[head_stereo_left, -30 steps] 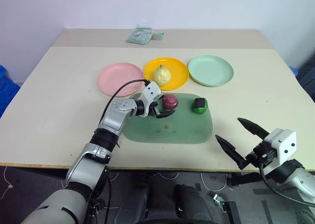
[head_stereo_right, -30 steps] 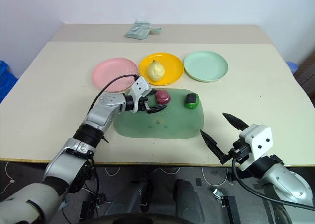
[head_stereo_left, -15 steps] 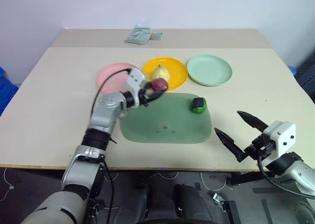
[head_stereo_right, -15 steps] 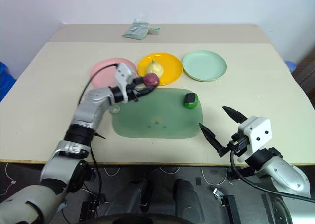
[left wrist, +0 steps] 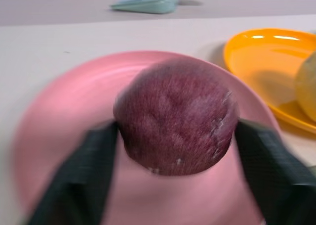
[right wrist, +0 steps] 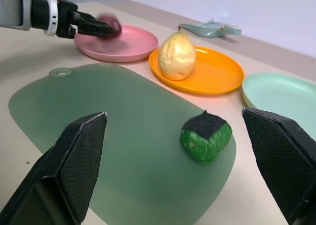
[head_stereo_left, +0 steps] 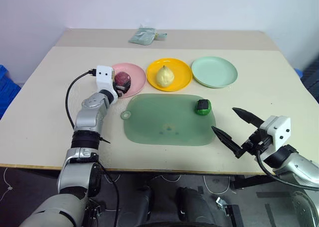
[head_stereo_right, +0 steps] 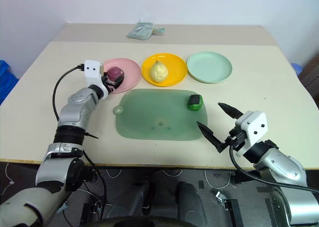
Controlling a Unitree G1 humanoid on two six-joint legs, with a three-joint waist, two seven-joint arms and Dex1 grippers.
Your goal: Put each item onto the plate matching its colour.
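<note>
The dark red-purple ball (head_stereo_left: 122, 81) is just above the pink plate (head_stereo_left: 138, 75). My left gripper (head_stereo_left: 121, 84) holds it, one black finger (left wrist: 79, 175) on each side of the ball (left wrist: 175, 121). On the yellow plate (head_stereo_left: 182, 71) stands the pale pear (head_stereo_left: 164, 76). The green lump with a black band (head_stereo_left: 202, 107) lies at the far right corner of the green mat (head_stereo_left: 164, 122). The mint green plate (head_stereo_left: 214, 71) holds nothing. My right gripper (head_stereo_left: 223, 118) hangs open near the mat's right edge, with nothing between its fingers.
A pale green wrinkled bag (head_stereo_left: 143, 36) lies at the back of the table (head_stereo_left: 60, 87). Bare tabletop stretches to the left and right of the plates and the mat.
My left gripper carried the ball off the mat, left to the pink plate, and still holds it there. The right gripper has hardly moved.
</note>
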